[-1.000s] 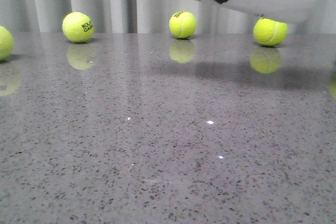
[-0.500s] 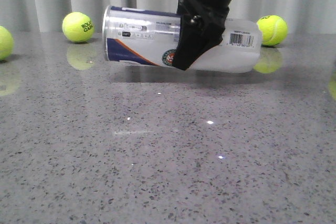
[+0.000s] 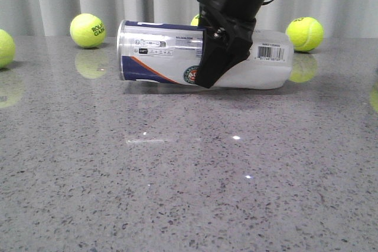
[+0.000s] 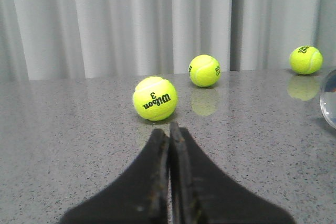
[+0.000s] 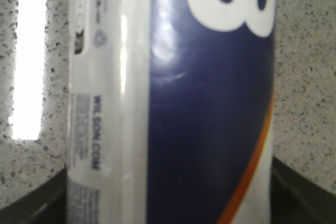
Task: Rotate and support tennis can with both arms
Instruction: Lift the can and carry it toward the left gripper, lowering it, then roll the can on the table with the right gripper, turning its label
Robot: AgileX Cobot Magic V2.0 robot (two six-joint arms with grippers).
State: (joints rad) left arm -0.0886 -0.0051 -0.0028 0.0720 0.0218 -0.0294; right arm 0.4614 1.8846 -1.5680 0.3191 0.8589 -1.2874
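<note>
The tennis can (image 3: pixel 155 51) lies on its side across the back of the table, silvery rim to the left and barcode end to the right. It is on the table or just above it; I cannot tell which. My right gripper (image 3: pixel 220 57) comes down from above and is shut around the can's middle. In the right wrist view the navy-and-white label with the orange stripe (image 5: pixel 173 103) fills the space between the dark fingers (image 5: pixel 37 203). My left gripper (image 4: pixel 169 129) is shut and empty, low over the table. The can's rim (image 4: pixel 331 98) shows at that view's edge.
Yellow-green tennis balls sit along the back by the curtain: one at the left (image 3: pixel 88 30), one at the far left edge (image 3: pixel 2 48), one at the right (image 3: pixel 304 33), one behind the arm (image 3: pixel 196 20). A Wilson ball (image 4: pixel 155 98) lies just ahead of my left gripper.
The right gripper has brought the can down from the top of the front view to table level. In the last half second it sank a little more and levelled out.
</note>
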